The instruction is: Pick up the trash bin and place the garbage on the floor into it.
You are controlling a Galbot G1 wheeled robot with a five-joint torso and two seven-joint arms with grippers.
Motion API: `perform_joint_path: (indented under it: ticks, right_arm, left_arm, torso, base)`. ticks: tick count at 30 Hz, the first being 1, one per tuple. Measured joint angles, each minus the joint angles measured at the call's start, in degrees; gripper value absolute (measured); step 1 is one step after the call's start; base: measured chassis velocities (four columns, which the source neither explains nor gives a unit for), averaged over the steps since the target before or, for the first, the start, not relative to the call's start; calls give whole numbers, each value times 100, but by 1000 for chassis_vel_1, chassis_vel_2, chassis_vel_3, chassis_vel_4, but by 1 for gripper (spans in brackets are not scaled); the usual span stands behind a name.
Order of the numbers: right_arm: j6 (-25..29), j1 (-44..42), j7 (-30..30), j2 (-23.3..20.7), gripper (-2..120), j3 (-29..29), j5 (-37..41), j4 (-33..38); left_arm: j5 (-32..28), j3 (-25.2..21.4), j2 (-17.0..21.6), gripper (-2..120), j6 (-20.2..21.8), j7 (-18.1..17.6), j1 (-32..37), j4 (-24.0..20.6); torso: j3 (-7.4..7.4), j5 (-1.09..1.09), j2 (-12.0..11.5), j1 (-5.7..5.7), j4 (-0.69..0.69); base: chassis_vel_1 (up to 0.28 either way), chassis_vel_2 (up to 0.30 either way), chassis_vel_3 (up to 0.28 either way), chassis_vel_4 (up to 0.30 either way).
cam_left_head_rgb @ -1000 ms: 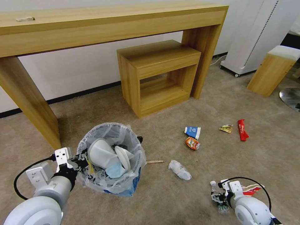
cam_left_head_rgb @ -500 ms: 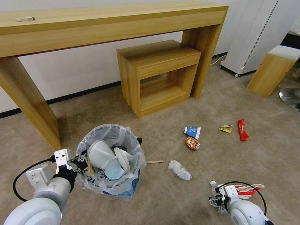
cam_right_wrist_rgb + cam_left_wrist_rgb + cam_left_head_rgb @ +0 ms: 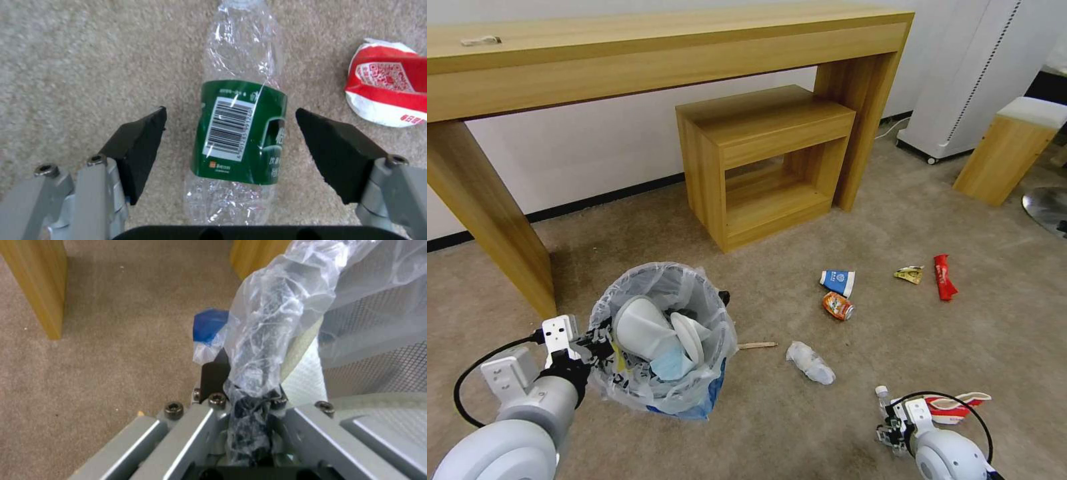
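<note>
The right wrist view reveals a green-labelled bottle (image 3: 238,133) lying on the carpet (image 3: 80,60) between the right gripper's (image 3: 231,133) open jaws, red-white cup (image 3: 385,90) at 2 o'clock. The left gripper (image 3: 602,343) clamps the bin's (image 3: 664,340) bagged rim. Since half a second ago, the right gripper has dropped slightly lower.

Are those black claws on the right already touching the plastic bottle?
Apart. In the right wrist view the right gripper is open, its black fingers straddling the bottle with bare floor visible on each side.
</note>
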Motion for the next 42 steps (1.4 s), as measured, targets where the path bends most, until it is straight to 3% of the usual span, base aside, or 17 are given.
perform_joint_path:
  ticks: [12, 20, 26, 34, 42]
  right_arm:
    - [1, 113, -5, 41, 75, -99, -37, -241]
    - [2, 149, -76, 47, 50, -125, -75, -288]
    - [4, 169, -83, 56, 25, -149, -123, -340]
    - [11, 164, -87, 25, 10, -128, -111, -218]
    - [392, 148, -4, -47, 9, 151, -106, 396]
  left_arm:
    - [-18, -2, 26, 1, -1, 14, -48, 47]
    - [-27, -4, 41, 1, -6, 29, -76, 81]
    - [-56, -7, 59, 1, -10, 34, -100, 97]
    - [-88, -9, 64, 1, -10, 27, -117, 116]
    - [-96, 40, 54, 1, -10, 22, -124, 150]
  torso:
    - [0, 0, 0, 0, 0]
    - [0, -1, 0, 0, 0]
    - [0, -2, 0, 0, 0]
    - [0, 3, 0, 0, 0]
    - [0, 1, 0, 1, 0]
  base:
    - [0, 0, 0, 0]
    - [0, 0, 0, 0]
    - [0, 0, 0, 0]
    - [0, 0, 0, 0]
    - [0, 0, 0, 0]
